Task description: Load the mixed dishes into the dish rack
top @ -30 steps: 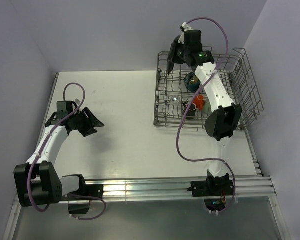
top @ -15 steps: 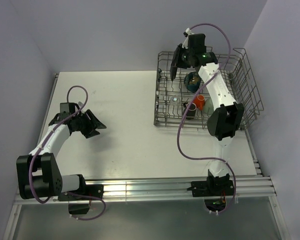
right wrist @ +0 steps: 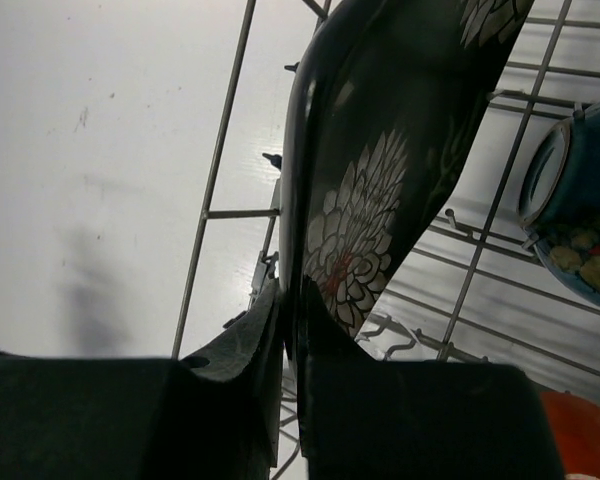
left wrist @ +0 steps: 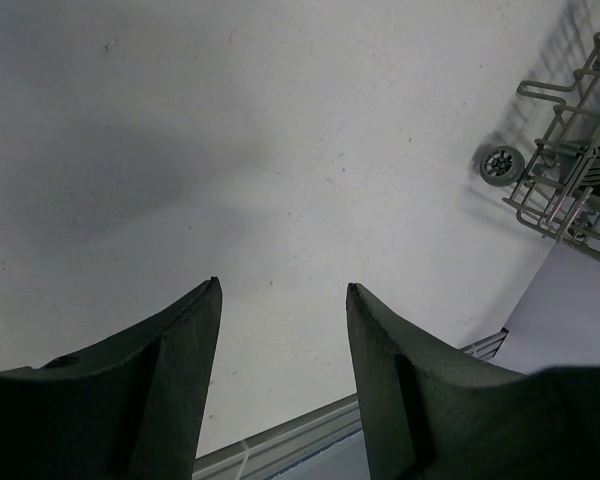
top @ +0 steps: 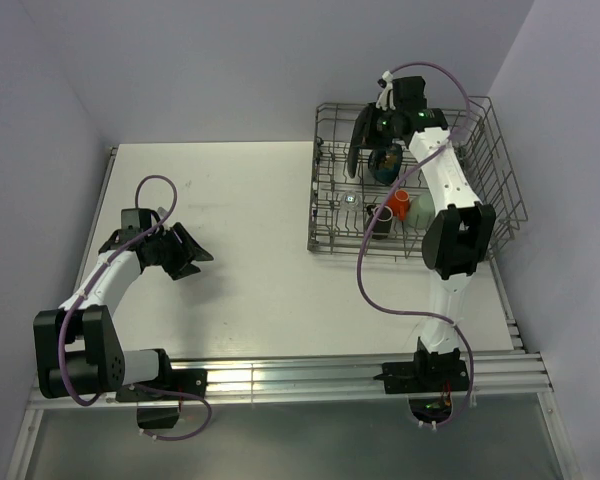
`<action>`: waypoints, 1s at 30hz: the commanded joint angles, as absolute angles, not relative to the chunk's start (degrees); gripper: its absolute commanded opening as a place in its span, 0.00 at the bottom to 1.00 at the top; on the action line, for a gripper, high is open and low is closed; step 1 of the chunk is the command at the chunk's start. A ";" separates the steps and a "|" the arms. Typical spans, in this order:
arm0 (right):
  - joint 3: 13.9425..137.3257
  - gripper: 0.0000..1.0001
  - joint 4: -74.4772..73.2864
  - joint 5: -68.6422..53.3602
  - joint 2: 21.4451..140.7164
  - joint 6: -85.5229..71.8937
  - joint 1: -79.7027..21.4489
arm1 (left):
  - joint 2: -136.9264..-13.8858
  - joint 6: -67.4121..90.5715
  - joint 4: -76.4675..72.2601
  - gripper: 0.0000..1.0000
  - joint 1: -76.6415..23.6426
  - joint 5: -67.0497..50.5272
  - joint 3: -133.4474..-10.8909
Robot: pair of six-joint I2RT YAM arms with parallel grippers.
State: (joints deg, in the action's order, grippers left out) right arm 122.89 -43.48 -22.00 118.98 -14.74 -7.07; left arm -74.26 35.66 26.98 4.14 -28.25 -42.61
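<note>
My right gripper (top: 364,136) is shut on the edge of the dark square plate with white flowers (top: 360,130) and holds it on edge inside the back left of the dish rack (top: 500,170). In the right wrist view the plate (right wrist: 380,180) stands between my fingers (right wrist: 298,330) above the rack wires. In the rack are the dark-blue bowl (top: 385,163), the orange mug (top: 400,203), the clear glass (top: 351,198) and the dark brown mug (top: 380,226). The pale green cup is just right of the orange mug. My left gripper (top: 187,254) is open and empty over the table.
The rack's tall wire sides surround the plate. In the left wrist view the rack's corner (left wrist: 570,170) and a small wheel (left wrist: 502,163) are at the far right. The white table (top: 240,200) lies between the arms, with a metal rail (top: 280,375) at its near edge.
My right gripper has carried the plate down and to the right, deeper into the rack's back left part. My left arm has shifted slightly toward the near side.
</note>
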 commanded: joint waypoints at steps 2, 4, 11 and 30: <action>127.44 0.00 -41.83 -26.11 117.59 -14.76 -5.63 | -74.09 35.42 25.40 0.58 3.96 -29.27 -43.50; 127.70 0.02 -41.84 -25.93 118.82 -15.11 -5.54 | -74.00 35.59 25.58 0.59 3.96 -29.44 -43.94; 128.67 0.54 -44.12 -21.81 121.46 -16.17 -5.54 | -73.57 35.07 26.37 0.59 3.96 -29.88 -44.30; 99.52 1.00 -40.95 -10.66 89.51 -17.14 -19.14 | -71.37 37.53 24.87 0.77 3.43 -31.38 -43.42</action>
State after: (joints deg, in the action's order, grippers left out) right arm 104.29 -41.78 -16.21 99.50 -16.51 -12.88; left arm -73.73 36.34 27.03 4.05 -29.61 -42.61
